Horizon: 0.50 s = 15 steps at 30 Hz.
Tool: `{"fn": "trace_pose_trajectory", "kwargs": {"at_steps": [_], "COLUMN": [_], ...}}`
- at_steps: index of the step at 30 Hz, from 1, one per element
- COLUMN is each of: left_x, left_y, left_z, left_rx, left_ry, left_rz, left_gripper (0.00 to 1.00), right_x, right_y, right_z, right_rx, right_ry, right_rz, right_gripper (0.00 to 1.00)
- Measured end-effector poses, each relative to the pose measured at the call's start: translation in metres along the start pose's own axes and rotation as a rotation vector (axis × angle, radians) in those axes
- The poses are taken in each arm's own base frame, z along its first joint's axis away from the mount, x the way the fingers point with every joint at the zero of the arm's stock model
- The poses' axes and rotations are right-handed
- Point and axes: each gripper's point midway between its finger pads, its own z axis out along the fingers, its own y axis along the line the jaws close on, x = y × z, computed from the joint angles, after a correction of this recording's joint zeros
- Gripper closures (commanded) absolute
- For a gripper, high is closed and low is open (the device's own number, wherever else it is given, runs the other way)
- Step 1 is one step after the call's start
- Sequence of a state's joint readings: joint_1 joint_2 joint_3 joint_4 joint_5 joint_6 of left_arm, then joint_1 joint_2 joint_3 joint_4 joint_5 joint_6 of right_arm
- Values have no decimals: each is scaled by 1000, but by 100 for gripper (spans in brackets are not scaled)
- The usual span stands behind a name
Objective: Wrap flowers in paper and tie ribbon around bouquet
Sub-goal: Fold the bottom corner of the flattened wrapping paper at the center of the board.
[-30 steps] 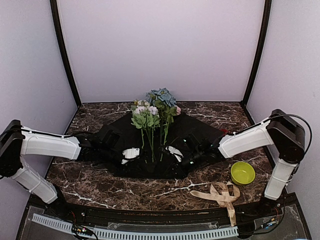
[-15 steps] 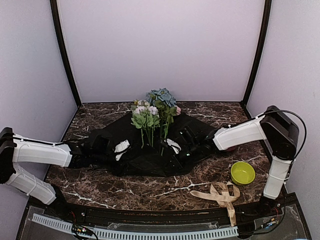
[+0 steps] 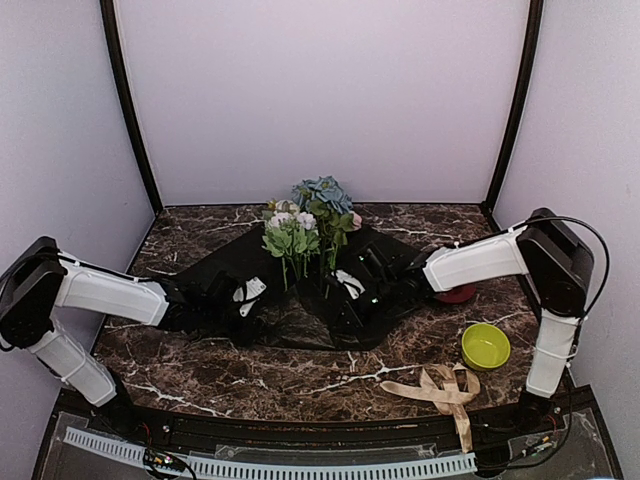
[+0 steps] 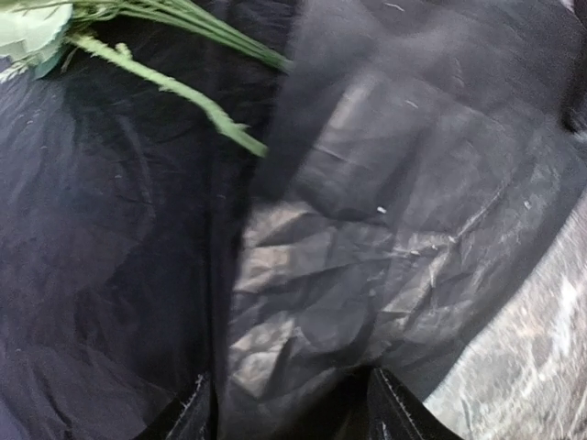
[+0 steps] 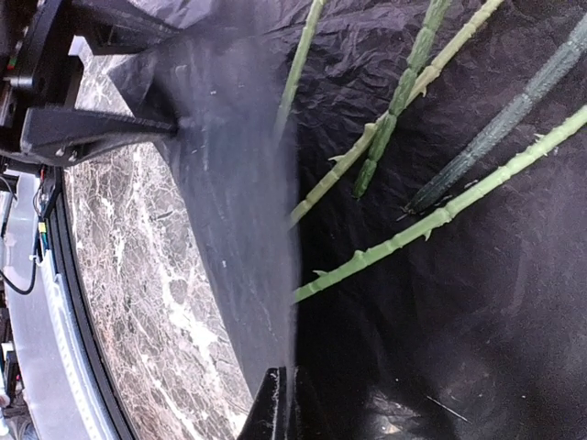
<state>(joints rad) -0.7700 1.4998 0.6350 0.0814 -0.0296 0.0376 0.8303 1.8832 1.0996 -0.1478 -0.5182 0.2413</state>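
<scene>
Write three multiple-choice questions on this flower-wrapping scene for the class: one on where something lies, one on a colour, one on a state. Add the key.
1. Where is the ribbon? A on the floor; B on the table, front right; C hanging in the air.
2. The bowl is: A red; B blue; C yellow-green.
3. The jaws of the right gripper are: A shut on the paper; B wide open; C half open, empty.
Key: B, it lies flat on the marble just in front of the bowl; C, the top view shows that colour; A, the wrist view shows them pinching a lifted fold.
</scene>
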Motion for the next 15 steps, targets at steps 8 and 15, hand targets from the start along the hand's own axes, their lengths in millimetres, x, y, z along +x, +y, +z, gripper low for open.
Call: {"fn": "trace_pose_trajectory", "kwargs": {"at_steps": [8,15], "left_x": [2,16], "left_y": [20,28], "left_z": [-3,-14], "left_rx": [-122,-187], "left_ry": [69,114], "left_rz": [-145,-249], "left_gripper": [44,44], "right_x": [-9,-9], "right_y": [-6,-12], "right_z": [3,7], "right_rx": [41,66], "right_ry": [18,38], "right_rz": [19,33], "right_gripper": [100,98]}}
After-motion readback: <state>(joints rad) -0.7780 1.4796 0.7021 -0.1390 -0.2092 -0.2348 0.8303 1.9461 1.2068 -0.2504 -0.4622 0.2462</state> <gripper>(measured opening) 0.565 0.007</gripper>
